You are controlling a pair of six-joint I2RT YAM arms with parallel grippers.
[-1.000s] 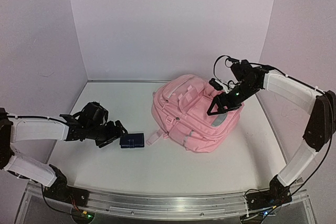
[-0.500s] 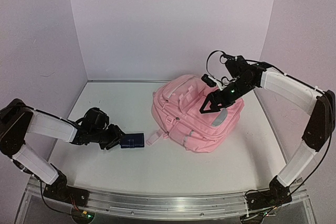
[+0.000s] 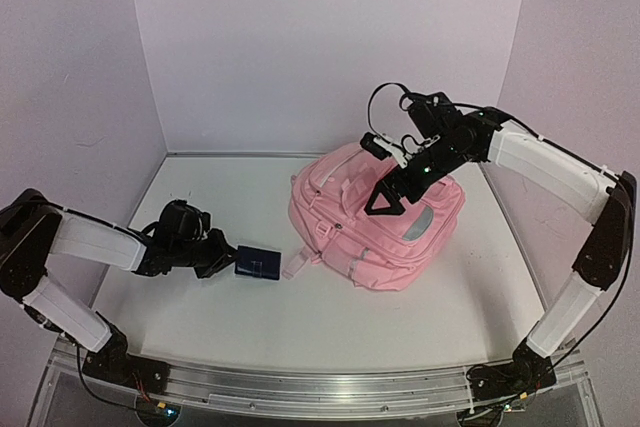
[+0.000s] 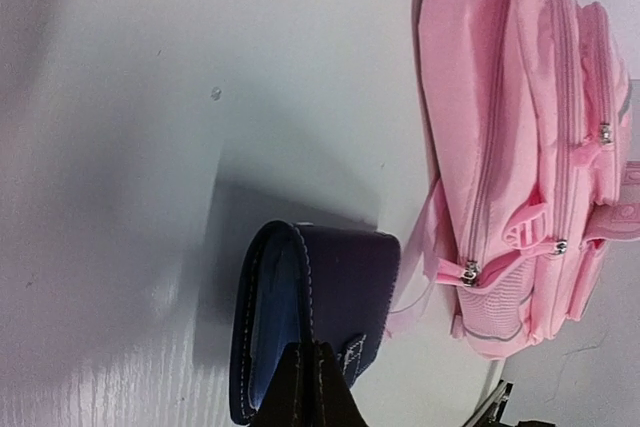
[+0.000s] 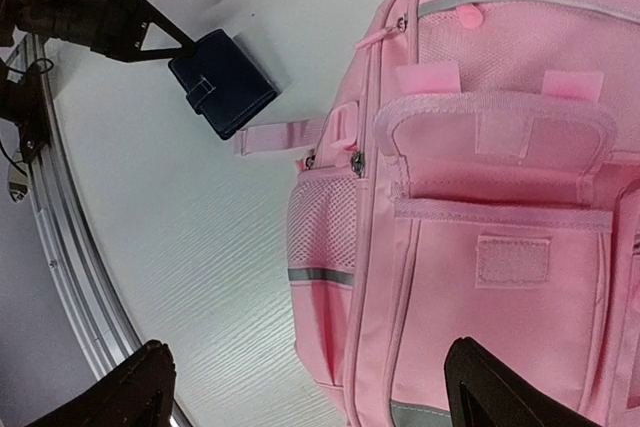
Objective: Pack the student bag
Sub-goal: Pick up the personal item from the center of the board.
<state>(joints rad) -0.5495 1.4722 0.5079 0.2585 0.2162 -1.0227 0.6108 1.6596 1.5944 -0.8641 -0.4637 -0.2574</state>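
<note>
Evidently left fingers [image 4: 292, 399] pinch the navy wallet [image 4: 340, 287] beside the student bag [image 4: 500, 147].

I'm looking at a white wood-grain worktop [image 3: 330, 332] boxed in by plain pale lilac walls: a back wall [image 3: 330, 47], a left wall [image 3: 60, 97] and a right wall [image 3: 580, 47]. A brushed aluminium rail [image 3: 320, 387] runs along the near edge. The light is soft and even, and the shadows are faint.

You are getting soft, even, pink-tinted light from overhead, so the student bag [image 3: 375, 227] is throwing only a faint shadow at its near edge. Left of the bag in your left wrist view, the dark blue wallet [image 4: 330, 287] is blurring and shadowing the tabletop [image 4: 150, 97].
</note>
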